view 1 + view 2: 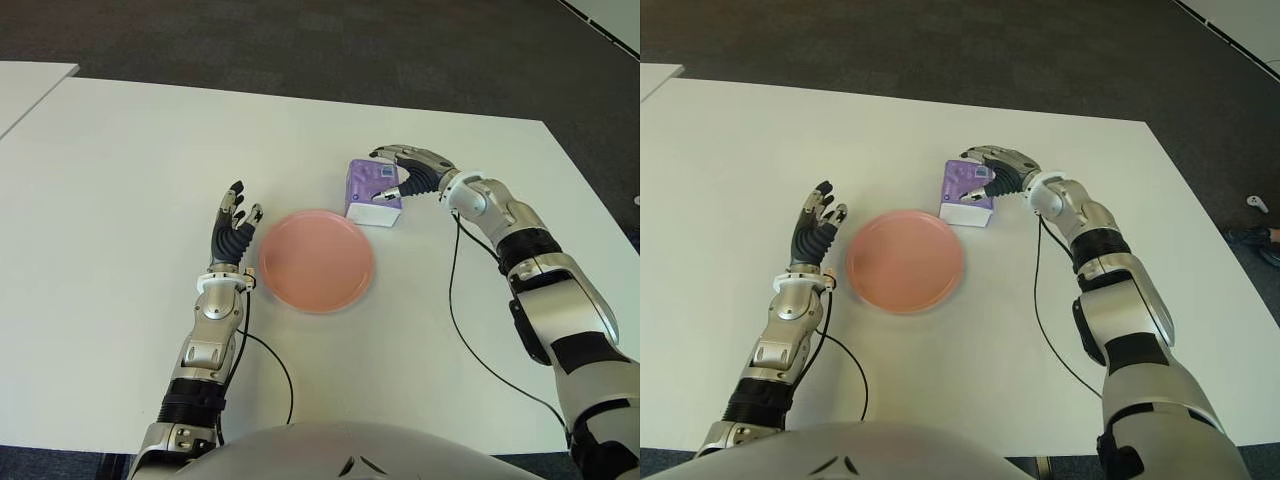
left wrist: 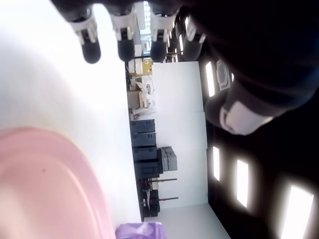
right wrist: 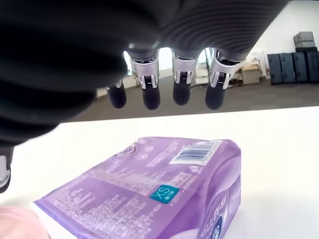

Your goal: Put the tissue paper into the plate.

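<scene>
A purple pack of tissue paper (image 1: 371, 190) lies on the white table (image 1: 120, 180), just beyond the right rim of the pink plate (image 1: 317, 260). My right hand (image 1: 398, 172) hovers over the pack's right side with its fingers spread, holding nothing. In the right wrist view the fingertips (image 3: 181, 94) hang above the tissue pack (image 3: 149, 191) with a gap between them. The left hand (image 1: 234, 225) is held level, fingers forward, just left of the plate, open and empty. The plate has nothing in it.
The table's far edge (image 1: 300, 100) meets dark carpet. A second white table corner (image 1: 25, 85) shows at far left. Thin black cables (image 1: 455, 300) run along both forearms over the tabletop.
</scene>
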Controlling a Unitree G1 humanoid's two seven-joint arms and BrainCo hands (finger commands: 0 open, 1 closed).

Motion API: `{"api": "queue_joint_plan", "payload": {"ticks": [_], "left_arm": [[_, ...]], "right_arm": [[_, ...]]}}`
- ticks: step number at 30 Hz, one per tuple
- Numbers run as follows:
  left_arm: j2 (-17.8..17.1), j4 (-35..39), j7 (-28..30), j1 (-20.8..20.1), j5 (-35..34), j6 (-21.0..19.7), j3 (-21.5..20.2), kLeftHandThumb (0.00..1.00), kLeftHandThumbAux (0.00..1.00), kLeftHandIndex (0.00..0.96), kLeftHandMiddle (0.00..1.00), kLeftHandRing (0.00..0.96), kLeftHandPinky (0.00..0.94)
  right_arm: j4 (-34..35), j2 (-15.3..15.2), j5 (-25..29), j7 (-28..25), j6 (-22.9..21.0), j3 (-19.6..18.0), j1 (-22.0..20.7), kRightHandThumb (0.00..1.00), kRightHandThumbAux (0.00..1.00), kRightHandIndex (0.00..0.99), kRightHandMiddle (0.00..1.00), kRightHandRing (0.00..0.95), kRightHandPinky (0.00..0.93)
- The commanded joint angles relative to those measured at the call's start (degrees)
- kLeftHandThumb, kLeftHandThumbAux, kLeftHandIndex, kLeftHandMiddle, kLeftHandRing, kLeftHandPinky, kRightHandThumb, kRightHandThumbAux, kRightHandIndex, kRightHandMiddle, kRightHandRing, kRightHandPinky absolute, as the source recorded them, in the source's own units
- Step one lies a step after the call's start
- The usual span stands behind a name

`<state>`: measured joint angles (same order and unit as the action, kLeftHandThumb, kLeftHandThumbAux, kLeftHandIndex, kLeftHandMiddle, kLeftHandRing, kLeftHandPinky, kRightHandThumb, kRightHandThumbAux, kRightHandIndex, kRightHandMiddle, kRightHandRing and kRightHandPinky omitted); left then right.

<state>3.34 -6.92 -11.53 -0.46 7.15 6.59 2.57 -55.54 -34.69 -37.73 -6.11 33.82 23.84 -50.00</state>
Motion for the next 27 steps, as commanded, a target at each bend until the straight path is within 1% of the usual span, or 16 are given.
{"api": "queue_joint_plan", "payload": {"ticks": [1, 8, 12, 16, 20, 27], "left_arm": [[0.72, -0.01, -0.39, 1.04, -0.09, 0.21, -0.14, 0.0, 0.566, 0.0, 0.0, 0.0, 0.0], [0.84, 0.09, -0.53, 1.1, 0.02, 0.38, -0.03, 0.0, 0.572, 0.0, 0.0, 0.0, 0.0], [0.51, -0.43, -0.62, 0.66, 0.34, -0.17, -0.17, 0.0, 0.571, 0.0, 0.0, 0.0, 0.0], [0.49, -0.9, -1.02, 0.53, 0.44, 0.17, -0.46, 0.0, 0.572, 0.0, 0.0, 0.0, 0.0], [0.46, -1.81, -0.9, 0.37, 0.25, 1.34, -0.52, 0.0, 0.573, 0.0, 0.0, 0.0, 0.0], [0.27, -1.95, -0.36, 0.61, 0.64, 2.33, 0.1, 0.0, 0.57, 0.0, 0.0, 0.0, 0.0]], "right_arm": [[0.27, -0.51, 0.95, -0.15, -0.75, -0.68, 1.6, 0.271, 0.374, 0.0, 0.0, 0.0, 0.0], [-0.17, -0.52, 0.46, 0.2, -0.89, -0.61, 1.88, 0.263, 0.363, 0.0, 0.0, 0.0, 0.0], [-1.35, -0.07, -0.25, 0.92, -0.76, 0.08, 1.97, 0.258, 0.365, 0.0, 0.0, 0.0, 0.0], [-2.36, 0.67, -0.75, 1.61, -0.76, 0.79, 2.06, 0.254, 0.371, 0.0, 0.0, 0.0, 0.0], [-4.23, 2.06, -1.94, 2.73, -1.0, 2.28, 1.91, 0.252, 0.379, 0.0, 0.0, 0.0, 0.004], [-6.82, 3.04, -3.15, 3.83, -0.63, 4.46, 1.17, 0.261, 0.394, 0.0, 0.0, 0.0, 0.004]]}}
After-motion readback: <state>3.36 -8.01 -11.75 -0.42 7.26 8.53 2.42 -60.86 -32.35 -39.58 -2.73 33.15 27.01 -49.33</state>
